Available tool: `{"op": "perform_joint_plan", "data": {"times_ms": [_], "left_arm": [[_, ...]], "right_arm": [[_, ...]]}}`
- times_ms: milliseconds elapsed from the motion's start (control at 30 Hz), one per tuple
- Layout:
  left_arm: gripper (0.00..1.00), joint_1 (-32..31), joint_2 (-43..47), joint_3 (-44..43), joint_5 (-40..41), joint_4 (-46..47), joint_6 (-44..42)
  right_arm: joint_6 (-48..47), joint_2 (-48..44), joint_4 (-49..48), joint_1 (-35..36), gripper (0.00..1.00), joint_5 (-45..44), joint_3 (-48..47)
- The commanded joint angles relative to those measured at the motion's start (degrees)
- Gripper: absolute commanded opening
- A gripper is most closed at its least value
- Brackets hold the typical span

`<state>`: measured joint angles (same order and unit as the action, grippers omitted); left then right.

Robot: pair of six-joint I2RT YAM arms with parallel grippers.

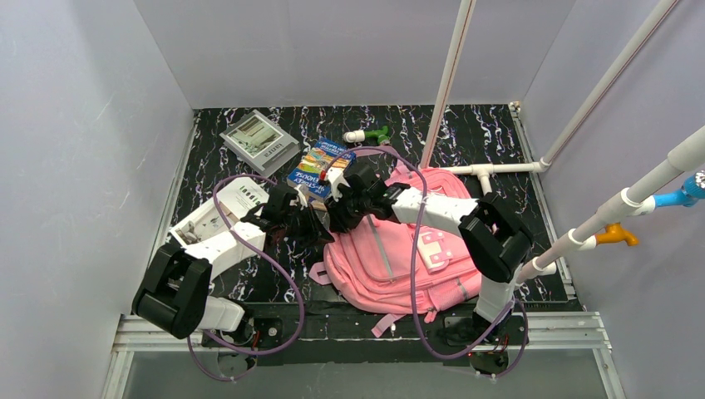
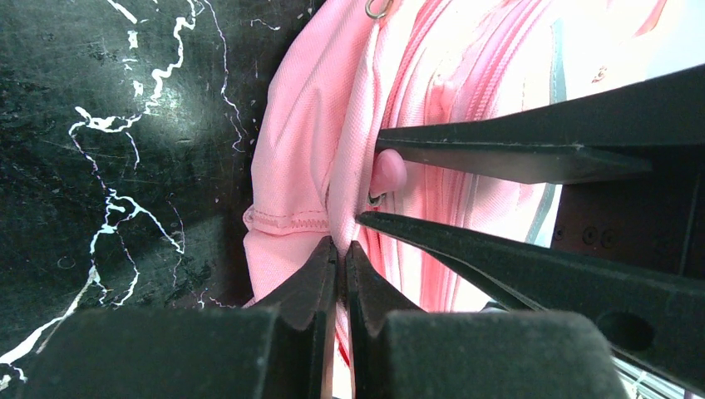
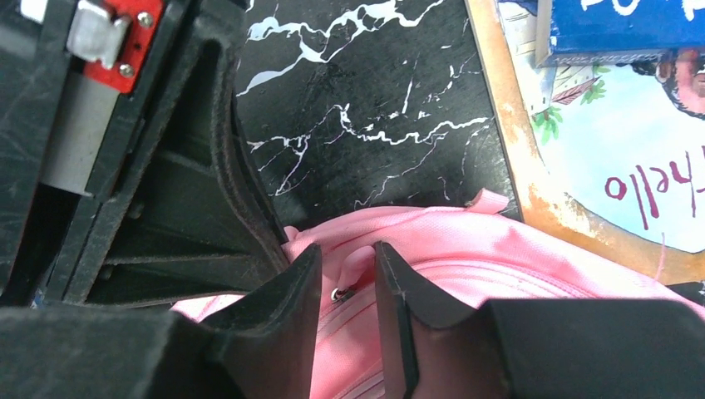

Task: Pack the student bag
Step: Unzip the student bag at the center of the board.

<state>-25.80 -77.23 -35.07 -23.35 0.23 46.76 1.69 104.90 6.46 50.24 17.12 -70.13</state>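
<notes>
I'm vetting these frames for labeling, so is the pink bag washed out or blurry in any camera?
Left wrist: student bag blown out near white at upper right. Right wrist: bag evenly lit, sharp. Top external: even light, no glare.

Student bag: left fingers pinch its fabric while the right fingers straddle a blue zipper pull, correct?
Not blue: the left wrist view shows a pink zipper pull. The left fingers pinch the fabric of the student bag, and the right fingers straddle the pull.

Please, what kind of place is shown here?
Probably a robot test booth, not a classroom: plain walls enclose a black marbled table, white pipes stand beside it, and the student bag lies staged there.
</notes>
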Motion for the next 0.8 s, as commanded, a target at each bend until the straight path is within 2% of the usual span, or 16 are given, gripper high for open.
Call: {"op": "perform_joint_plan", "data": {"times_ms": [0, 167, 367, 533, 767], "left_arm": [[0.0, 0.8, 1.2, 0.9, 1.4, -1.3, -0.5], [0.0, 0.8, 1.2, 0.7, 1.1, -1.1, -0.4], [0.0, 0.8, 1.0, 0.4, 1.0, -2.0, -0.3], [0.0, 0.8, 1.3, 1.1, 1.1, -1.8, -0.1], [0.0, 0.8, 1.5, 2.2, 0.9, -1.5, 0.1]], "right_arm": [[0.5, -2.1, 1.5, 0.7, 0.39, 1.5, 2.0], [-0.3, -1.5, -0.2, 0.7, 0.37, 0.3, 2.7], [1.4, -2.5, -2.5, 0.8, 0.11, -2.9, 2.5], [3.7, -3.3, -2.4, 0.2, 0.01, -4.5, 1.0], [8.2, -3.7, -3.2, -1.6, 0.01, -7.7, -1.0]]}}
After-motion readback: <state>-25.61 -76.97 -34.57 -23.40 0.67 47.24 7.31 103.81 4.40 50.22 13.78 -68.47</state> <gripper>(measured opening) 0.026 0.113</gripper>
